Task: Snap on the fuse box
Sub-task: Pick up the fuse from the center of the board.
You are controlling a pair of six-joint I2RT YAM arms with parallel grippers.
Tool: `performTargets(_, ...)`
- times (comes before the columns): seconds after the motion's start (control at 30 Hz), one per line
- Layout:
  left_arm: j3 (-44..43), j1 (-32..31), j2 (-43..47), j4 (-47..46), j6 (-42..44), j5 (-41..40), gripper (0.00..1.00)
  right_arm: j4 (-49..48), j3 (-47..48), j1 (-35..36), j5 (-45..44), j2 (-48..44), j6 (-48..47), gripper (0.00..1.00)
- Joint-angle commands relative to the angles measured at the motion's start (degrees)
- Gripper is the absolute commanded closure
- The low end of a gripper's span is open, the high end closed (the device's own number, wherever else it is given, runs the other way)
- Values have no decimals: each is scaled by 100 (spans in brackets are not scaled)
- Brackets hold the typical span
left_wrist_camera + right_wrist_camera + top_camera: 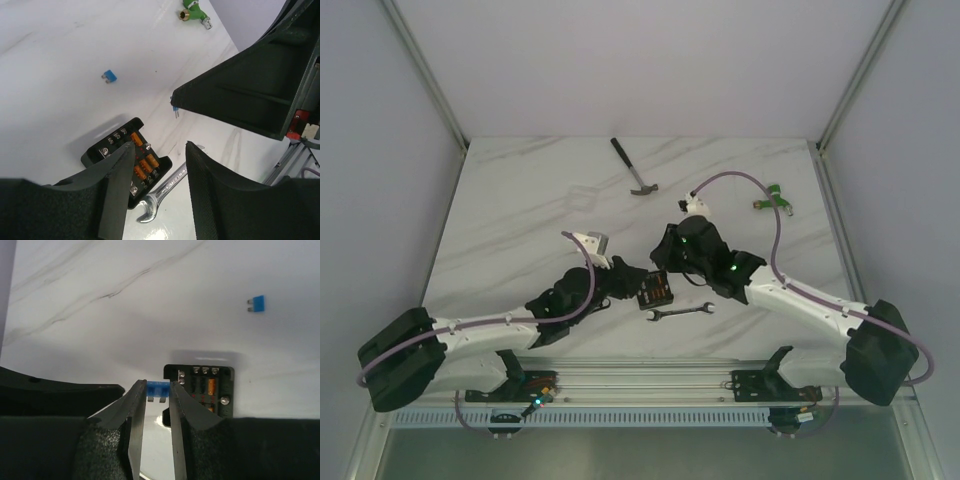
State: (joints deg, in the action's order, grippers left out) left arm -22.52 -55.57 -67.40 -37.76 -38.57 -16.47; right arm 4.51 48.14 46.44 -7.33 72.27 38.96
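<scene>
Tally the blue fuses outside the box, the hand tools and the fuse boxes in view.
Blue fuses: 2, the loose fuse and the held fuse in the right gripper
Hand tools: 2, the hammer and the wrench
Boxes: 1, the fuse box
Total: 5

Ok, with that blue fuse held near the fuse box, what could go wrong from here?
1. The right gripper pinches the blue fuse only at its very tips, so it may twist or slip when pressed into the fuse box.
2. The left gripper has one finger over the box, not straddling it; closing could shove the box toward the wrench beside it.
</scene>
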Motion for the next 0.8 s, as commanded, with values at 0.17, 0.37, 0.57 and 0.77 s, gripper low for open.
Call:
performTargets(0.17,-315,-42,-301,-603,347,-34,58,-447,-33,245,-211,-126,331,83)
performTargets(0.37,-314,-42,-307,-669,382,-31,65,-490,-15,317,-183,-97,349,83)
performTargets(0.57,-344,-46,-305,-659,420,-103,73,-538,2,406,-165,-79,372,83)
performTargets(0.77,-345,-46,-260,-561,426,-149,88,-603,-52,479,-173,-73,411,82)
